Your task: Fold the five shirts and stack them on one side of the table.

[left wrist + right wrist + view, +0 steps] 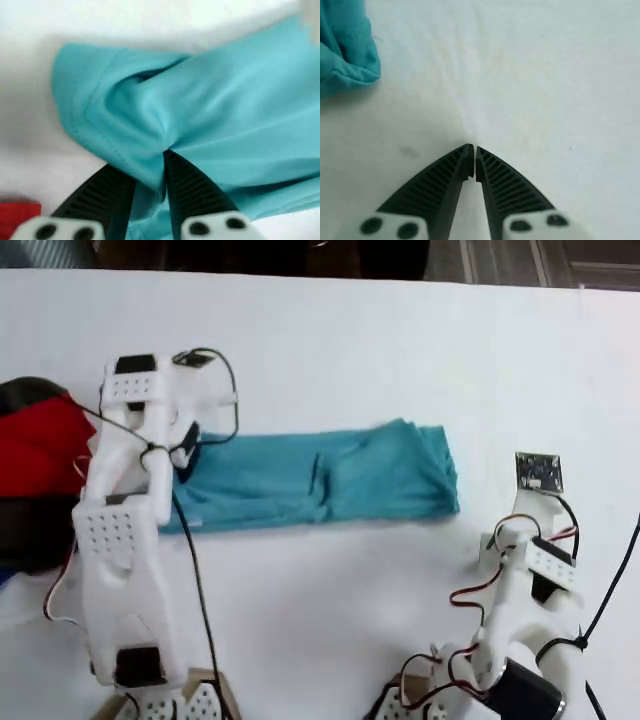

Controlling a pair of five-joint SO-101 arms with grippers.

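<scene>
A teal shirt point(330, 480) lies folded into a long band across the middle of the white table point(330, 350). My left gripper point(162, 155) is at the band's left end, shut on a pinch of the teal shirt point(210, 100), whose cloth bunches up around the fingertips. The left arm point(125, 530) covers that end in the high view. My right gripper point(472, 157) is shut with nothing in it, just above bare table, a little way from a corner of the shirt point(347, 50). The right arm point(525, 580) sits right of the shirt.
A pile of red and black clothing point(35, 470) lies at the table's left edge, with a bit of red cloth point(17, 220) near my left gripper. Cables hang from both arms. The table's far half and its front middle are bare.
</scene>
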